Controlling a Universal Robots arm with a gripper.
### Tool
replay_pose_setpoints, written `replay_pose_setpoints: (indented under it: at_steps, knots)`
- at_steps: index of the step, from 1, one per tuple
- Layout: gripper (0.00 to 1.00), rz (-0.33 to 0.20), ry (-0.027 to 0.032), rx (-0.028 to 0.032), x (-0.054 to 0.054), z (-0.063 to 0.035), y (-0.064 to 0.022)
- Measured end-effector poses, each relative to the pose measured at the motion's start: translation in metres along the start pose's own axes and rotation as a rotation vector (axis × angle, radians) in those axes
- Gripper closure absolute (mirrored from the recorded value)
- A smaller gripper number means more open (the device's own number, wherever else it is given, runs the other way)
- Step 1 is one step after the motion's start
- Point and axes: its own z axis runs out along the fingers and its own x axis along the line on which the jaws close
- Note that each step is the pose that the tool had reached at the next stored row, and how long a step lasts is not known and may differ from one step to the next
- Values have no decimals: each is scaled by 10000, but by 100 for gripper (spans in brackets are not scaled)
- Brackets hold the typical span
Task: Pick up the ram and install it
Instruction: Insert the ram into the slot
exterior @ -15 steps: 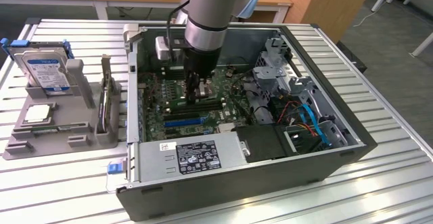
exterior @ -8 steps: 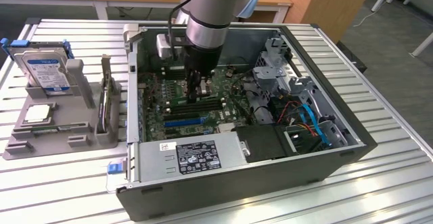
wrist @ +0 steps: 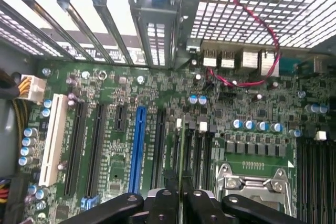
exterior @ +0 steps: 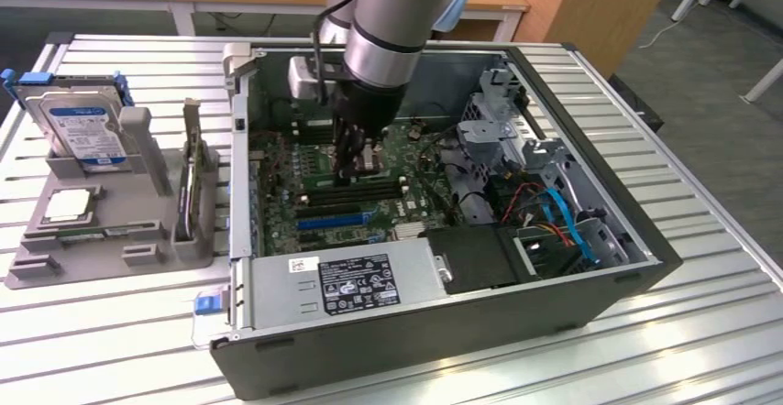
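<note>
My jaws are clenched on the ram (wrist: 180,153), a thin green stick. The wrist view shows it edge-on, over the green board (wrist: 173,85). The exterior view shows me reaching down inside the open computer case (exterior: 588,304) on the counter (exterior: 710,350).

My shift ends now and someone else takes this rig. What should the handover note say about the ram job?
Claw: shut on the ram, reaching into the open computer case.
Ram: held edge-on over the motherboard, beside the CPU socket.
Done: ram picked up and brought into the case.
Left: seating it in a slot; it does not look seated.
</note>
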Motion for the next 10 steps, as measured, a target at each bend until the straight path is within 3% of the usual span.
replay_pose_setpoints:
  at_steps: [3, 5, 7, 10]
  knots:
    - [86, -4, -23, -373, 3, -7, -37]
    - [86, -4, -32, -534, 4, -12, -60]
    - [86, -5, -35, -612, 6, -15, -74]
    - [86, -4, -37, -612, 5, -14, -74]
